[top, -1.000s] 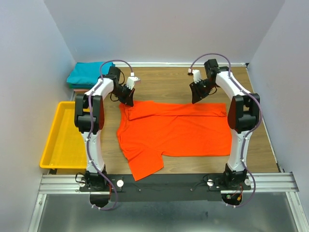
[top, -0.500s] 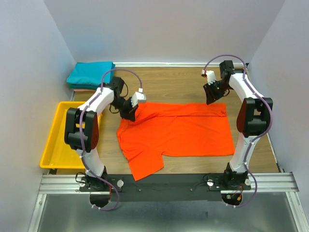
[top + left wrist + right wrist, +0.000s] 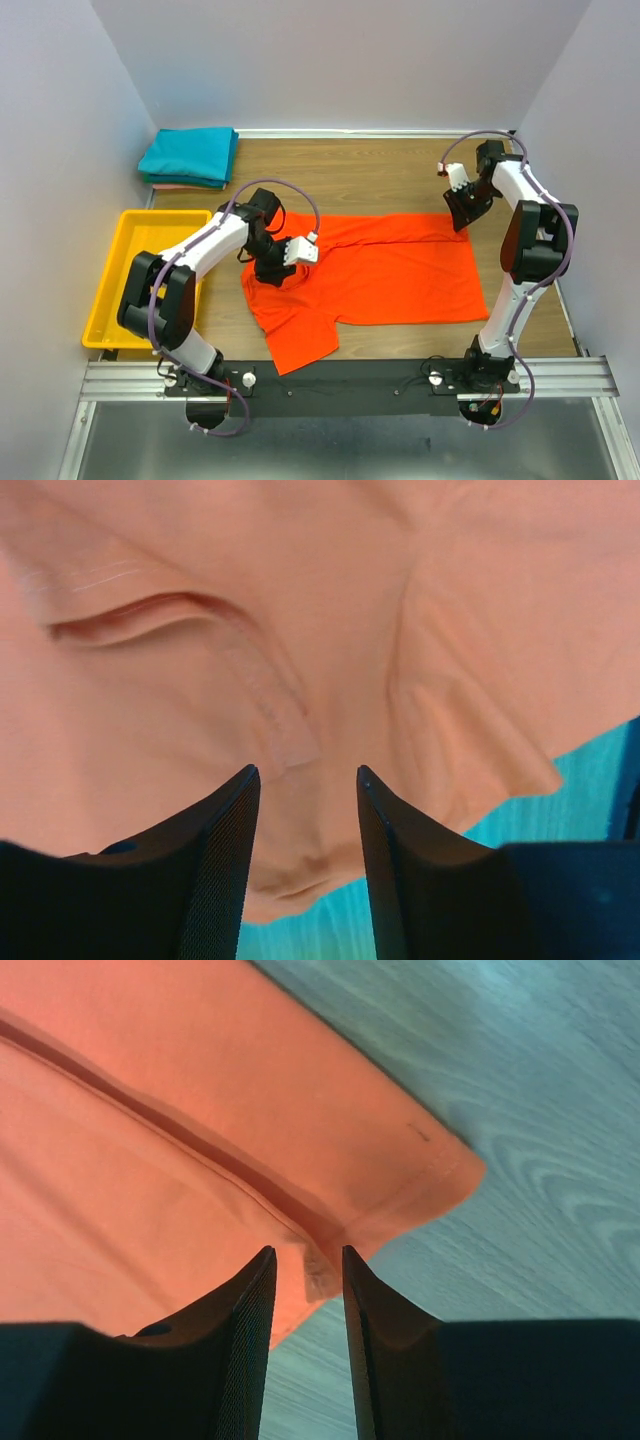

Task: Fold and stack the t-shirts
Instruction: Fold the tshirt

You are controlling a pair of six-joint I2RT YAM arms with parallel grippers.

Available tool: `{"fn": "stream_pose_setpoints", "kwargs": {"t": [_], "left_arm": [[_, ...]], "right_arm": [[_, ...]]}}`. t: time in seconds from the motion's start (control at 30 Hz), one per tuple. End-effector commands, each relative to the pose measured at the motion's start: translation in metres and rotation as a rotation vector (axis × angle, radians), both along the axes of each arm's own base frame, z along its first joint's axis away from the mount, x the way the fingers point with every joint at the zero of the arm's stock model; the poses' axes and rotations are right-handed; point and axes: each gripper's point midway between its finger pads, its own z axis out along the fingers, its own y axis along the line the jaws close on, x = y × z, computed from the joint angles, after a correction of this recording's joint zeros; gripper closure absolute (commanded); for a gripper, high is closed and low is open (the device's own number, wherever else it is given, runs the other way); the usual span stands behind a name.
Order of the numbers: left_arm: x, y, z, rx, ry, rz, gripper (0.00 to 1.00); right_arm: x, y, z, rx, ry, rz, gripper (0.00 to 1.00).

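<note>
Nearest the arm bases, the bright orange-red cloth t-shirt (image 3: 380, 280) lay spread flat on the brown wooden table (image 3: 380, 165). One short sleeve (image 3: 300, 345) pointed toward the near edge, and the shirt's far long edge was turned over into a narrow band. The left gripper (image 3: 306, 771) hovered low over the rumpled left end, jaws spread, with cloth lying beneath them but none pinched. Farther off, the right gripper (image 3: 307, 1250) hung over the far right corner of the folded band, jaws a little apart and gripping nothing.

The step in hand looked like the next lengthwise fold. To do it well, each gripper would need to bite through both layers at matching ends of the band. They would then lift together and keep the cloth taut so the crease ran straight. The wrinkles at the left end wanted smoothing first.

Beyond the yellow plastic tray (image 3: 140, 290), the folded teal t-shirt (image 3: 190, 153) sat on a pale pink one (image 3: 170, 184) in the far left corner.
</note>
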Motion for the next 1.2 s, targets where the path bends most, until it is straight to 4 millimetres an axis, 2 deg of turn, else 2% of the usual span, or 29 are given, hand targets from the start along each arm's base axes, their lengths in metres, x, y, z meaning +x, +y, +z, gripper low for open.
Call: {"fn": "stream_pose_setpoints", "kwargs": {"t": [0.0,0.07,0.1,0.2,0.27,0.3,0.33,0.47,0.6,0.63,0.73,0.77,0.83,0.93,1.1,1.17], "left_arm": [[0.038,-0.005,0.021,-0.012,-0.114,0.03,0.47],[0.053,-0.016,0.032,-0.076,-0.087,0.11,0.48],[0.067,-0.023,0.036,-0.101,-0.081,0.142,0.48],[0.093,-0.037,0.036,-0.156,0.001,0.25,0.49],[0.095,-0.048,0.036,-0.205,0.084,0.28,0.48],[0.099,-0.054,0.039,-0.222,0.098,0.286,0.45],[0.1,-0.056,0.029,-0.222,0.139,0.298,0.44],[0.106,-0.067,0.017,-0.248,0.209,0.343,0.44],[0.1,-0.076,0.011,-0.281,0.286,0.347,0.44],[0.094,-0.078,0.004,-0.27,0.315,0.345,0.45],[0.081,-0.083,-0.005,-0.248,0.345,0.316,0.52],[0.078,-0.085,-0.006,-0.249,0.343,0.295,0.59],[0.067,-0.089,-0.005,-0.232,0.343,0.261,0.68],[0.056,-0.092,-0.006,-0.207,0.325,0.208,0.74],[0.037,-0.095,-0.012,-0.139,0.274,0.126,0.81],[0.032,-0.093,-0.014,-0.104,0.232,0.101,0.8]], "right_arm": [[-0.005,-0.001,0.006,-0.025,-0.011,0.036,0.6],[-0.006,-0.002,0.003,-0.029,-0.004,0.033,0.61],[-0.006,-0.003,0.001,-0.031,0.002,0.034,0.61],[-0.009,-0.002,-0.005,-0.028,0.018,0.034,0.6],[-0.01,-0.002,-0.007,-0.027,0.027,0.028,0.59],[-0.009,-0.002,-0.007,-0.028,0.025,0.027,0.59],[-0.009,-0.003,-0.008,-0.034,0.027,0.028,0.6],[-0.011,-0.005,-0.005,-0.043,0.025,0.028,0.61],[-0.012,-0.005,0.006,-0.05,0.0,0.031,0.64],[-0.012,-0.006,0.007,-0.053,-0.004,0.035,0.67],[-0.013,-0.008,0.015,-0.06,-0.023,0.039,0.71],[-0.013,-0.008,0.018,-0.061,-0.028,0.042,0.73],[-0.013,-0.008,0.024,-0.06,-0.044,0.048,0.76],[-0.013,-0.009,0.029,-0.063,-0.053,0.056,0.8],[-0.009,-0.008,0.033,-0.056,-0.056,0.059,0.8],[0.0,-0.004,0.037,-0.03,-0.072,0.042,0.75]]}}
